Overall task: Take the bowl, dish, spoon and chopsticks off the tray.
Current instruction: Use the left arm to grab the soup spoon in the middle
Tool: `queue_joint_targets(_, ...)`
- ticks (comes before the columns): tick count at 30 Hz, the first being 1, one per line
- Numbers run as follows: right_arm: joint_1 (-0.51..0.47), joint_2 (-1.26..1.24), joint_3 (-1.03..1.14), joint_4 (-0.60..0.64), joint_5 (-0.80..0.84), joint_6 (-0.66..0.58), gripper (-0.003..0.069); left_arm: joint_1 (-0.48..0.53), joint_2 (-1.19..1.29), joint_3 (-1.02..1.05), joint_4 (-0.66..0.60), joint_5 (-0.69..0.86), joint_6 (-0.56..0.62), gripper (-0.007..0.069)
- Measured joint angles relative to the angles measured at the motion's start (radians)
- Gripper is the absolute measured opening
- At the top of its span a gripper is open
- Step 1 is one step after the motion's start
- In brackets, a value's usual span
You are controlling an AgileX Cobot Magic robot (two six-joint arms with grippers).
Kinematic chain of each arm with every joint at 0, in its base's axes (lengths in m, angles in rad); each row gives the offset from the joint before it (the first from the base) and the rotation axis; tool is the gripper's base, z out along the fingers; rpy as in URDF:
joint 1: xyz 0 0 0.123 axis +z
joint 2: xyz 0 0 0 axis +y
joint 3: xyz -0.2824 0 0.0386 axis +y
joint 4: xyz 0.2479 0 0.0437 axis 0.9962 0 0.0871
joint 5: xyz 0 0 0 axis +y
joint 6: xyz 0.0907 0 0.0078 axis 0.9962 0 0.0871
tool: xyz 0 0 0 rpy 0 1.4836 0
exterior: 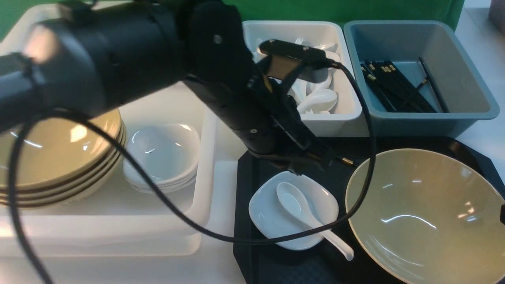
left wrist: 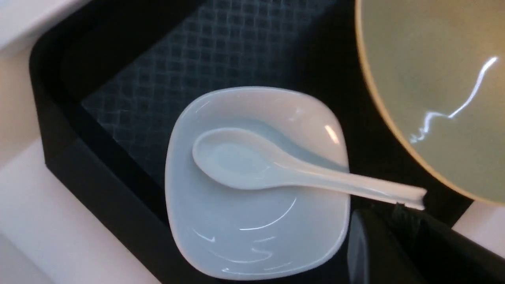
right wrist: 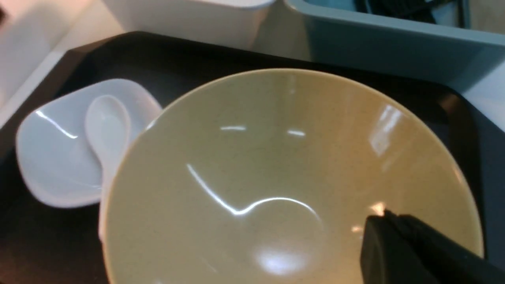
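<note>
While the left gripper (exterior: 321, 158) hangs low over the tray (exterior: 284, 272), at about 1 o'clock from the dish (exterior: 272, 221), a gold-banded black tip pokes out beside it toward 3 o'clock; I take that for the chopsticks (exterior: 347, 161), though the rest of the pair is hidden and I cannot tell whether the jaws are parted, closed or pinching the sticks. Such thin, smooth sticks can roll apart, so a pinch may catch one and leave the other, or let both swivel and drop short of the grey-blue bin (exterior: 465, 79) at 1 o'clock from the tray. The spoon (exterior: 292, 199) lies with its scoop in the dish and its handle overhanging the rim toward 5 o'clock, so a knock or a tilted lift would flip it out. The arm's cable (exterior: 370, 130) loops across the near edge of the dish; whether it touches I cannot tell, but a sweep could drag it into the handle. At 3 o'clock on the tray sits the bowl (exterior: 418, 213), with the right gripper (right wrist: 384, 232) closed and empty above its inner wall; glossy and wide, it may slip from a narrow rim pinch
</note>
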Motion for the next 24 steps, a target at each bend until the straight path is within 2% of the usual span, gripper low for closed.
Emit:
queue_joint_targets(8,0.018,0.0,0.0,0.001,-0.01,-0.008,0.0037,-0.008,0.218,-0.135,0.096,0.11,-0.077,0.0326)
queue_joint_targets(11,0.018,0.0,0.0,0.001,-0.01,-0.008,0.0037,-0.008,0.271,-0.147,0.131,0.117,-0.108,0.0397)
queue_joint_targets(20,0.018,0.0,0.0,0.006,-0.011,-0.008,0.0037,-0.008,0.38,-0.155,0.173,0.097,-0.134,0.0414)
queue_joint_targets(24,0.018,0.0,0.0,0.023,-0.018,-0.008,0.0037,-0.009,0.392,-0.165,0.174,0.092,-0.14,0.0371)
